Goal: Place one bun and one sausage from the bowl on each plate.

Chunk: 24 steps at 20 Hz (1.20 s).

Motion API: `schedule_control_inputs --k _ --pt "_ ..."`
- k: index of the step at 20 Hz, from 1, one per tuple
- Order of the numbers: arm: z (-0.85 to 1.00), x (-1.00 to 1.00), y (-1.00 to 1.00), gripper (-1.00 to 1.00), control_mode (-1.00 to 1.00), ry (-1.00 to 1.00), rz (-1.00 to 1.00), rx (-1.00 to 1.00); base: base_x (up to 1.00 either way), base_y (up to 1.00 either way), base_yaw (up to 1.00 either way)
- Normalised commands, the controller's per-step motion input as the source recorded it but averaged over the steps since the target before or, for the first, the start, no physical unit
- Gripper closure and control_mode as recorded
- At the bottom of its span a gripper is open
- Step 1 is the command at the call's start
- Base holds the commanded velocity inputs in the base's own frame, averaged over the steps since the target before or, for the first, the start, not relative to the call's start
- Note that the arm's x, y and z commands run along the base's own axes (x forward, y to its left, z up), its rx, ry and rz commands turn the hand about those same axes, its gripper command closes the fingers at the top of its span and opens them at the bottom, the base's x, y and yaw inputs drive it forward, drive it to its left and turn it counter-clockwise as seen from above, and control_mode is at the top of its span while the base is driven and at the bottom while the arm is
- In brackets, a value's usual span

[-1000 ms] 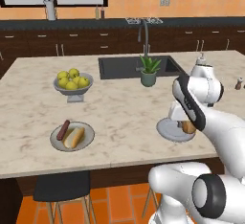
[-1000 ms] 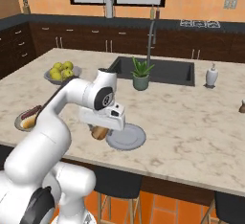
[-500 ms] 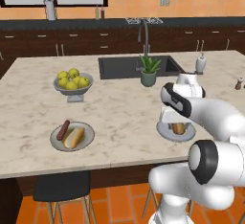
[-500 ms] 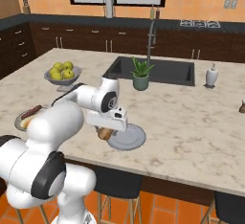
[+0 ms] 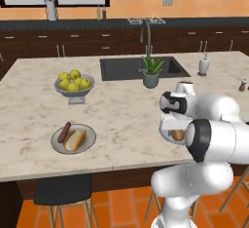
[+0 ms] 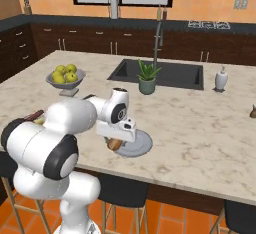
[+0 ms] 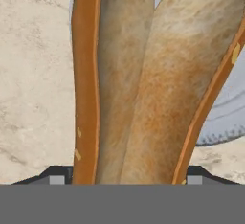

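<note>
At the near edge of the island my claw [image 7: 124,176] sits low over the right-hand plate [image 6: 139,144], its jaws spread wide with a bun [image 7: 143,84] standing between them. In the hand view the split bun runs up from between the two dark fingertips [image 7: 56,176], one tip showing at each side of its lower end; I cannot tell whether the tips press on the crust or merely flank it. Behind the bun I see a curve of the grey plate's rim and the pale marble counter [image 7: 33,74].

From the right base view the hand hangs over the plate's left edge, and the bun [image 6: 115,143] shows as a brown lump under it, at the rim. From the left base view the same bun [image 5: 177,135] peeks out beside my arm, on the plate [image 5: 165,135] that the arm mostly hides.

Well apart, toward the left of the island, the other plate [image 5: 58,145] carries a bun [image 5: 77,139] and a dark sausage [image 5: 63,132] lying side by side. Farther back stands a grey footed bowl [image 5: 73,91] of yellow-green fruit. Near the sink [image 5: 127,69] I see a potted plant [image 5: 151,72], with the tap [image 5: 146,33] rising behind it, and a soap bottle [image 5: 204,65] toward the right.
</note>
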Motion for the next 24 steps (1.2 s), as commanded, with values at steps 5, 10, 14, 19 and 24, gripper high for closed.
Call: schedule_control_inputs --k 5,10,14,19,24 --pt "-0.32 0.57 0.00 1.00 -1.00 0.06 0.01 0.00 0.00 0.00 0.00" --pt "-0.42 0.47 -0.04 1.00 -1.00 0.02 0.05 0.00 0.00 0.00 0.00" --pt "-0.42 0.11 -0.07 1.00 -1.00 0.04 0.06 0.00 0.00 0.00 0.00" --pt "-0.07 0.00 0.00 -1.00 -1.00 0.00 0.01 0.00 0.00 0.00 0.00" --pt "0.09 0.00 0.00 -1.00 -1.00 -0.02 0.00 0.00 0.00 0.00 0.00"
